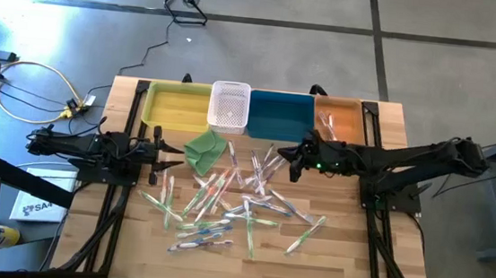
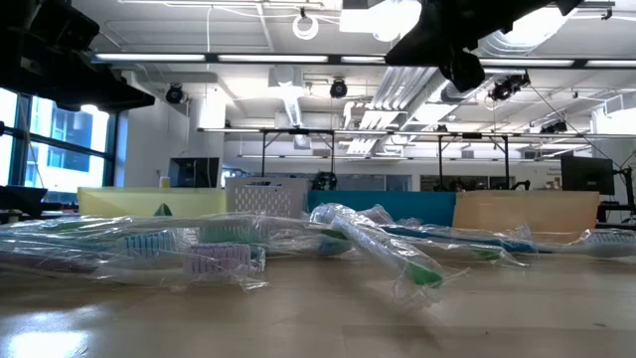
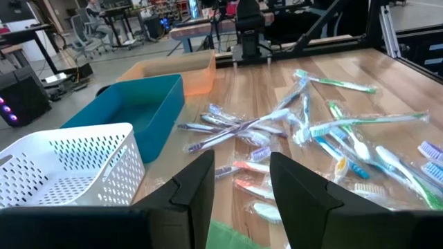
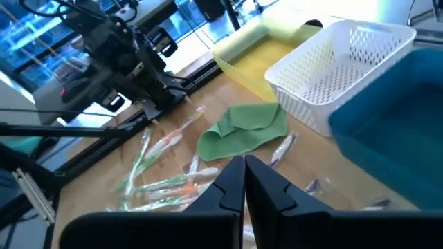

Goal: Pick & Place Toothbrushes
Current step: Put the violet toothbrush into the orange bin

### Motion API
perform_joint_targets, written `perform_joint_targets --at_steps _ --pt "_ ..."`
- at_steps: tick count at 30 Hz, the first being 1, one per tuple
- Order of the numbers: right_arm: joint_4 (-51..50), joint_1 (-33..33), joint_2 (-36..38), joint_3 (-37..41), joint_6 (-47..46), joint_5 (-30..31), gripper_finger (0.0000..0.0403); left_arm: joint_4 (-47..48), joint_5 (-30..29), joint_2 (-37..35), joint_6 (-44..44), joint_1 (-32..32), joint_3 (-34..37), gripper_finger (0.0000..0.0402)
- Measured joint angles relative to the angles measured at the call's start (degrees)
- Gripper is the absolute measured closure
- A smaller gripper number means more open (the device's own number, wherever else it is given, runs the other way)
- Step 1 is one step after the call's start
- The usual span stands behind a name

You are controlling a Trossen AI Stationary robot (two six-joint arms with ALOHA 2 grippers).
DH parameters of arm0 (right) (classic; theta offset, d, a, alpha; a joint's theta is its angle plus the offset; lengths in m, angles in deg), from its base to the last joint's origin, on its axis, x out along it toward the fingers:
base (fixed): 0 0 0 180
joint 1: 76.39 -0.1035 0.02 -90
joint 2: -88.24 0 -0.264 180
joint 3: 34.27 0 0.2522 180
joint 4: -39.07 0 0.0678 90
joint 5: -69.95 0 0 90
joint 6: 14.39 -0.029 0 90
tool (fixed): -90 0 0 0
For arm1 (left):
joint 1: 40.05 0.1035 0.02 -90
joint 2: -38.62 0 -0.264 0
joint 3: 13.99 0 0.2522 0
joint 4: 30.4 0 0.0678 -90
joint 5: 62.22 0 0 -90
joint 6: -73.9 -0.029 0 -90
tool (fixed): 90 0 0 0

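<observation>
The wrapped toothbrushes (image 1: 224, 204), thin sticks with green, pink-red, blue-white and orange handles in clear shiny plastic, lie scattered in a loose heap on the middle of the light wooden table (image 1: 327, 263). A few more of them lie inside the orange bin (image 1: 339, 122). At the far edge of the table stand four containers in a row: a yellow plastic bin (image 1: 174, 106), a white perforated basket (image 1: 229, 106), a teal bin (image 1: 282, 115) and the orange one. A folded green cloth (image 1: 204, 149) lies just in front of the white basket. The right gripper (image 1: 293, 164) hovers above the far right part of the heap, its two dark fingers (image 4: 232, 183) pressed together with nothing between them. The left gripper (image 1: 158, 156) waits beside the green cloth with its fingers (image 3: 197, 183) parted and empty.
</observation>
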State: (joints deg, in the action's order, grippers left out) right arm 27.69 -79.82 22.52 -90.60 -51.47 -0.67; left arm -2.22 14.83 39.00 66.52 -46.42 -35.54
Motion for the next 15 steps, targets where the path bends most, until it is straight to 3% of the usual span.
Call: perform_joint_targets --at_steps 15 --pt "-1.1 -0.5 -6.7 -4.8 -1.7 1.1 0.0399 0.0 0.0 0.0 0.0 0.0 0.0 0.0265"
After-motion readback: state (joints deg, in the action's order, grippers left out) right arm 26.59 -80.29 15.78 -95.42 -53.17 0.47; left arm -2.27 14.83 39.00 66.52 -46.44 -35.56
